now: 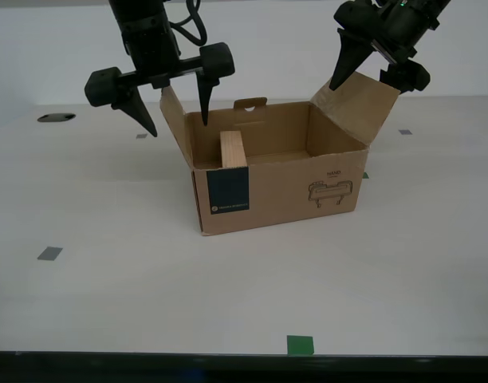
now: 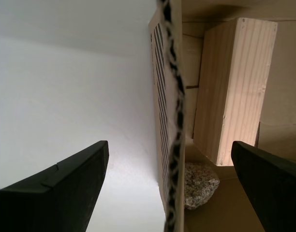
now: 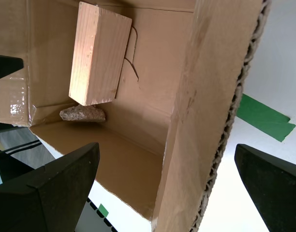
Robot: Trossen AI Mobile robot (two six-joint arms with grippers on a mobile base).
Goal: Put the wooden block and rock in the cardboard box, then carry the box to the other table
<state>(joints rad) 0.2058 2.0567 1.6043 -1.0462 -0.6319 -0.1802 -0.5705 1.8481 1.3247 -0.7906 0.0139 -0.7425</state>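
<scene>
Both the light tan wooden block (image 1: 233,149) and small pinkish rock (image 2: 200,184) sit inside the brown cardboard box (image 1: 280,195); my first gripper (image 3: 167,193) and second gripper (image 2: 172,181) straddle opposite flaps, fingers spread.

The worktop (image 1: 108,303) is a smooth off-white surface, taken here as the landmark. On it, at its near edge, sits a green tape square (image 1: 300,345). Toward the exterior view's left lies a grey square (image 1: 49,254), and farther back on that side a second, smaller grey square (image 1: 141,136). Beyond that, near the worktop's far edge, is a dark oval hole (image 1: 56,117). Toward the exterior view's right, far back on the worktop, lies a third grey square (image 1: 404,132). Behind the worktop rises a plain white wall (image 1: 260,48). A strip of green tape (image 3: 264,118) also lies on the worktop in the first wrist view.
</scene>
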